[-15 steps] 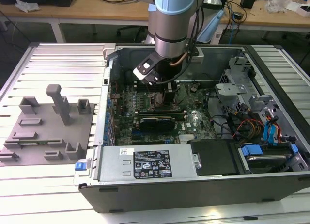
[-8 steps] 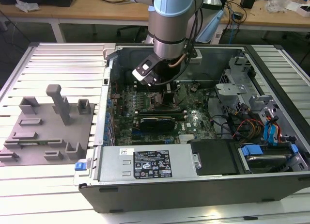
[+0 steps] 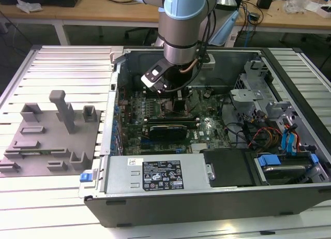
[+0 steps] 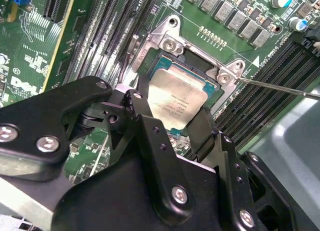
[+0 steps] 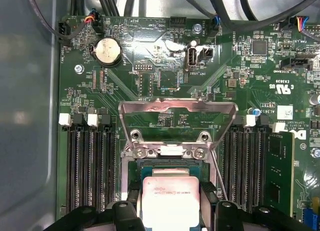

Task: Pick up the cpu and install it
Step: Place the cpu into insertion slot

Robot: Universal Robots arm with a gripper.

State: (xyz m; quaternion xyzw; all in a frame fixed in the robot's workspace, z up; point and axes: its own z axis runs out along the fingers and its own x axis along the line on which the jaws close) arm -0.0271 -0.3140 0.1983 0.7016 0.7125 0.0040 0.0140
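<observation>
At the exterior view's left, a grey fixture plate (image 3: 51,139) carrying blocks and a tall post (image 3: 64,112) lies on the slatted metal table (image 3: 62,63). Just beside it, toward the exterior view's right, an open computer case (image 3: 207,203) lies with its power supply (image 3: 155,174) along the near wall. Behind that, a dark expansion card (image 3: 166,130) sits on the green motherboard. The arm (image 3: 181,27) reaches down into the case over the middle of the board.

In the second wrist view the gripper (image 4: 175,110) is clamped on the cpu (image 4: 176,98) — its black fingers (image 4: 147,126) press against two opposite edges of the chip. The cpu is silver top up and directly over the socket (image 5: 165,169), whose dark rim shows past the chip's edge in the first wrist view. Whether the chip is seated or only held just above cannot be told.

The metal load plate (image 5: 175,107) is swung open and lies back over the board beyond the socket. A thin lever (image 4: 280,88) stands out from one socket corner. Black memory slots (image 5: 90,171) flank the socket on both sides, and a green memory module (image 5: 277,171) fills one slot in the outer bank. A coin cell (image 5: 108,50) sits on the board past the load plate.

At the exterior view's right, inside the case, are a drive bay with blue clips (image 3: 269,159) and a bundle of red and orange cables (image 3: 261,133).
</observation>
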